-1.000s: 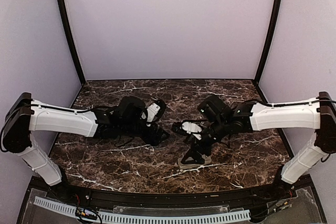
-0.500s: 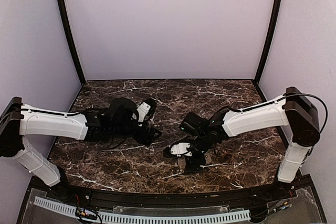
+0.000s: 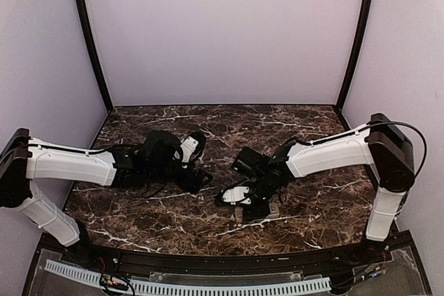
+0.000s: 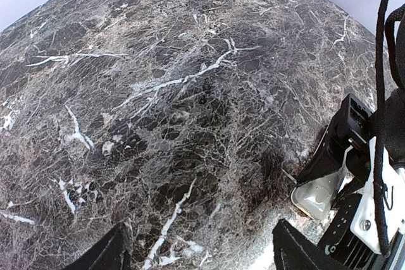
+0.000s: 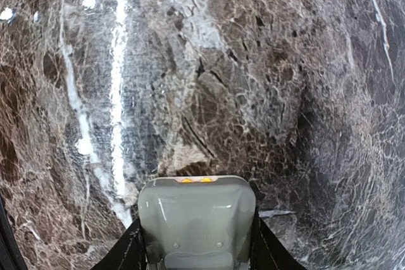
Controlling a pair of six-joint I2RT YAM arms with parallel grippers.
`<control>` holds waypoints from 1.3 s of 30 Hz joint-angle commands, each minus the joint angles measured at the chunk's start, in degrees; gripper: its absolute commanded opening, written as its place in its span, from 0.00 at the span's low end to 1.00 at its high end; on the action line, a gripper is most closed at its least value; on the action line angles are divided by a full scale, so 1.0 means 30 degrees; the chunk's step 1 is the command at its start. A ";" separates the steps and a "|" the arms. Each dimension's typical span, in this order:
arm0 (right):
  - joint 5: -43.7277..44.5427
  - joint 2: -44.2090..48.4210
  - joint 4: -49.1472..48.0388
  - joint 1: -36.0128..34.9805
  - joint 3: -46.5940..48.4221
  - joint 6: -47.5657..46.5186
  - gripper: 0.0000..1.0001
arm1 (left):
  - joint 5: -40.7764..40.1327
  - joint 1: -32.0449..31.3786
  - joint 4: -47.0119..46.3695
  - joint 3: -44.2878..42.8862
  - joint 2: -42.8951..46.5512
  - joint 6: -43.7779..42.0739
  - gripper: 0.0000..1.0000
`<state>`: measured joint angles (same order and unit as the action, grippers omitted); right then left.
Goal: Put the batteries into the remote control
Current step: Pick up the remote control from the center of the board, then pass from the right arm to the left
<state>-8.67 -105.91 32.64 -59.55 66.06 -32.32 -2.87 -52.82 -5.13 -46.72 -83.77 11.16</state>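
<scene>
Two right fingers (image 5: 131, 252) gripped the remote (image 5: 196, 219) low over the table (image 5: 209, 80). Left fingers (image 4: 109, 252), well away from the remote, were spread wide and held nothing. No batteries showed. The remote could slip or tilt if that grip was loose.
</scene>
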 commanded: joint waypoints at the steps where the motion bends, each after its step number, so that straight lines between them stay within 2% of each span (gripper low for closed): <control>1: 0.0179 -0.0249 0.0770 -0.0158 0.0609 0.0396 0.44 | -0.0223 0.0061 -0.0323 0.0680 0.0883 -0.0182 0.77; 8: -0.2163 0.1710 0.0150 0.0182 0.1074 0.1660 0.34 | -0.1027 0.0042 -0.1221 0.1618 0.1905 -0.0257 0.76; 14: -0.6202 0.4822 -0.2078 0.2315 0.0875 0.4421 0.30 | -0.0686 0.0046 -0.2881 0.2956 0.3708 -0.0919 0.75; 16: -0.8213 0.6135 -0.3826 0.3249 0.0398 0.5769 0.29 | 0.0500 0.0045 -0.4520 0.3694 0.4684 -0.1502 0.75; 18: -1.0228 0.7351 -0.6450 0.3967 -0.0363 0.7400 0.28 | 0.3302 -0.0007 -0.6446 0.4292 0.5535 -0.2047 0.76; 21: -1.1954 0.8794 -1.0521 0.4283 -0.1405 0.9692 0.27 | 0.5281 -0.0412 -0.8385 0.4274 0.5861 -0.2653 0.82; 25: -1.2590 0.9700 -1.5251 0.4380 -0.1890 1.2678 0.25 | 0.7698 -0.0870 -0.8745 0.2862 0.4790 -0.2876 0.89; 26: -1.2805 0.9745 -1.5906 0.4359 -0.1908 1.3119 0.25 | 0.8407 -0.0934 -0.9057 0.2376 0.4608 -0.2798 0.96; 28: -1.3218 0.9812 -1.6852 0.4368 -0.1869 1.3752 0.25 | 0.9008 -0.1157 -0.9715 0.1820 0.4108 -0.2549 0.99; 35: -1.3613 0.9969 -1.7608 0.4353 -0.2073 1.4463 0.24 | 0.9340 -0.1175 -1.0810 0.0009 0.2623 -0.1869 0.98; 39: -1.3644 1.0181 -1.8054 0.4366 -0.2411 1.4753 0.24 | 0.9895 -0.1193 -1.0835 -0.0905 0.1547 -0.1357 0.86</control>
<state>-48.23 -77.12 -16.75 -46.44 60.01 9.65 23.64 -56.23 -35.59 -46.39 -76.95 5.17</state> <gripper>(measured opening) 0.468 0.914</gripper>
